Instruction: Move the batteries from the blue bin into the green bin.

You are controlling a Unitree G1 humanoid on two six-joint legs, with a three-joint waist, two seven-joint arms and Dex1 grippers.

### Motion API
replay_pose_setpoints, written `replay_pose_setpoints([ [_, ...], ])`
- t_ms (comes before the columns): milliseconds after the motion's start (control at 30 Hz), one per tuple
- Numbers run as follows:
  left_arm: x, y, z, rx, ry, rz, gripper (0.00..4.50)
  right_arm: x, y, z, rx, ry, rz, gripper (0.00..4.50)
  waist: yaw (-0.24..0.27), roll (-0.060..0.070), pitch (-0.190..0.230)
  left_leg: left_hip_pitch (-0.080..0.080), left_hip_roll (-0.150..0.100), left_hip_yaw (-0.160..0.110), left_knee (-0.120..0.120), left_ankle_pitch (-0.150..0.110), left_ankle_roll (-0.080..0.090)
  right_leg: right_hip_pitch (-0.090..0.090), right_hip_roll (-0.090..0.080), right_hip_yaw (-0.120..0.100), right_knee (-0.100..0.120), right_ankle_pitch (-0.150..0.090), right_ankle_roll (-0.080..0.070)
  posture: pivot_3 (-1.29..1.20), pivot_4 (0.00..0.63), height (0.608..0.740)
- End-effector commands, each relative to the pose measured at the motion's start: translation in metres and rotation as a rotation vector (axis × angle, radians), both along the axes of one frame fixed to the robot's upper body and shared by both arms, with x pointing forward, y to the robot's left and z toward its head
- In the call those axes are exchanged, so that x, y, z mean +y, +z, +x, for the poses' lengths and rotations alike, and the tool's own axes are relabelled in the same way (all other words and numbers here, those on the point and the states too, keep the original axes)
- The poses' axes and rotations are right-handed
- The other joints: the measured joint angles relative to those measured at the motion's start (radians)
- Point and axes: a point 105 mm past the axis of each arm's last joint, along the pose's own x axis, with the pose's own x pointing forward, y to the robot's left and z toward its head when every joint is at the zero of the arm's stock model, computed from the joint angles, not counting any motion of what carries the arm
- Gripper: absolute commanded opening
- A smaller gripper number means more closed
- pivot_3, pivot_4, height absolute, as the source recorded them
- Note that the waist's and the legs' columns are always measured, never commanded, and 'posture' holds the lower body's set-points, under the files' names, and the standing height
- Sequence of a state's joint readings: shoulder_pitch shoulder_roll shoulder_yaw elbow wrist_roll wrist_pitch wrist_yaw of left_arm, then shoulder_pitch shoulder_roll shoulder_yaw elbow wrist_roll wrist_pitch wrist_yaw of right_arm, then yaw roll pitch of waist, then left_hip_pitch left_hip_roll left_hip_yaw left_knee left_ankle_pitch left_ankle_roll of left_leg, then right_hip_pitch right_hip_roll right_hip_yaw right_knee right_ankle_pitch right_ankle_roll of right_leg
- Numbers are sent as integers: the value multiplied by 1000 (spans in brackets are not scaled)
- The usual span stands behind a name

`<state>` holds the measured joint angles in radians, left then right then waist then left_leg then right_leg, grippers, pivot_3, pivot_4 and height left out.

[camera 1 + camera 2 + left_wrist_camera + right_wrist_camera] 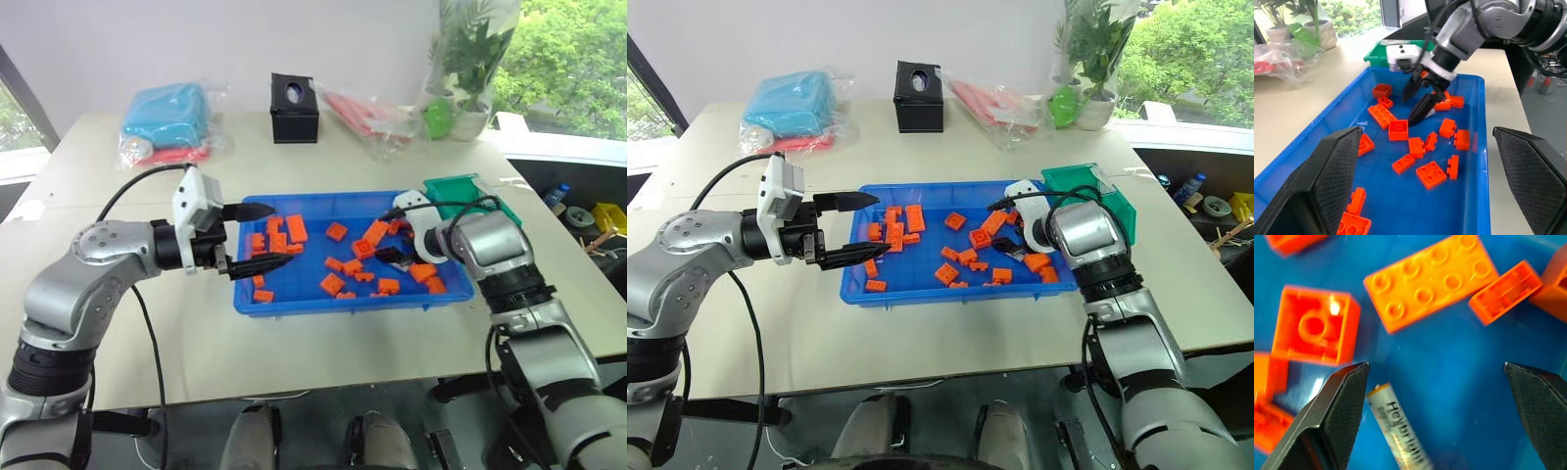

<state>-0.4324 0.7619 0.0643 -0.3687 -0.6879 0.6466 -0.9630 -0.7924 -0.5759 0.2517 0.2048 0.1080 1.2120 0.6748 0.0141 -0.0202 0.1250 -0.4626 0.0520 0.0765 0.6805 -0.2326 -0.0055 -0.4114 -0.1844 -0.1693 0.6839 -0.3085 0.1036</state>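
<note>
Battery point(1398, 433) lies flat in the blue bin point(294, 304), right under the right hand point(1435, 416), close beside one of its wide-apart fingers. Left hand point(257, 238) waits open, farther off.

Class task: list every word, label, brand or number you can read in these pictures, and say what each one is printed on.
"Heybr...": dark print running along the battery lying on the floor of the blue bin, beside one finger of the open right gripper; the rest of the word is too blurred to read.

Nothing else carries readable text.
</note>
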Motion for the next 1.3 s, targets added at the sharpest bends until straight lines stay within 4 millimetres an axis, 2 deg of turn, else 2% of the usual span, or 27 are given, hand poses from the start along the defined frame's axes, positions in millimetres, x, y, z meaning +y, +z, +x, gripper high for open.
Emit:
replay_pose_setpoints([
  [33,1,12,-4,-59,-8,-7,4500,-8,-4,-13,35,44,6,4471,1,0,0,0,0,0,0,0,0,0,0,0,0,0,0,0,150,636],
  [167,1,10,-4,-57,-9,-7,4500,0,5,-26,13,168,59,4471,1,0,0,0,0,0,0,0,0,0,0,0,-1,0,0,0,150,636],
  [367,-1,11,-3,-60,-15,-7,4500,-5,-2,-28,9,177,33,4471,-1,0,0,0,1,0,-1,0,0,0,0,0,-1,0,0,0,150,636],
  [467,-1,12,-3,-62,-17,-5,4500,-3,-2,-26,-6,167,51,3684,-1,0,0,0,1,0,-1,0,0,0,0,0,-1,0,0,0,150,636],
  [700,0,12,-4,-59,-25,1,4500,4,2,-24,-34,181,67,150,2,0,1,0,0,0,0,0,0,0,0,0,-2,0,0,0,150,636],
  [733,0,12,-4,-59,-26,1,4500,5,4,-24,-41,181,71,32,2,0,1,0,0,0,0,0,0,0,0,0,-2,0,0,0,150,636],
  [900,0,10,-4,-49,-30,0,4500,8,23,-18,-131,124,119,37,-1,1,1,0,1,0,0,0,0,0,0,0,-2,0,0,0,150,636],
  [1033,1,8,-4,-39,-26,-4,4500,-6,58,-7,-259,-20,182,37,0,3,2,0,1,0,-1,0,0,0,0,0,-2,0,1,0,150,636],
  [1100,2,7,-4,-34,-20,-6,4500,-19,76,-2,-324,-113,221,37,0,3,3,0,0,0,-1,0,0,0,0,0,-2,1,0,0,150,636],
  [1133,3,5,-5,-27,-12,-7,4500,-35,90,1,-382,-187,234,37,0,3,3,0,0,0,-1,0,0,0,0,0,-2,1,0,0,150,636],
  [1200,7,3,-5,-19,-1,-6,4500,-55,107,2,-450,-285,246,37,0,3,3,0,0,1,-1,0,0,0,0,0,-2,1,0,0,150,636],
  [1300,11,2,-5,-13,14,-8,4500,-89,111,0,-495,-393,217,37,2,3,3,-1,0,0,-1,0,0,0,0,0,-2,0,0,0,150,636],
])
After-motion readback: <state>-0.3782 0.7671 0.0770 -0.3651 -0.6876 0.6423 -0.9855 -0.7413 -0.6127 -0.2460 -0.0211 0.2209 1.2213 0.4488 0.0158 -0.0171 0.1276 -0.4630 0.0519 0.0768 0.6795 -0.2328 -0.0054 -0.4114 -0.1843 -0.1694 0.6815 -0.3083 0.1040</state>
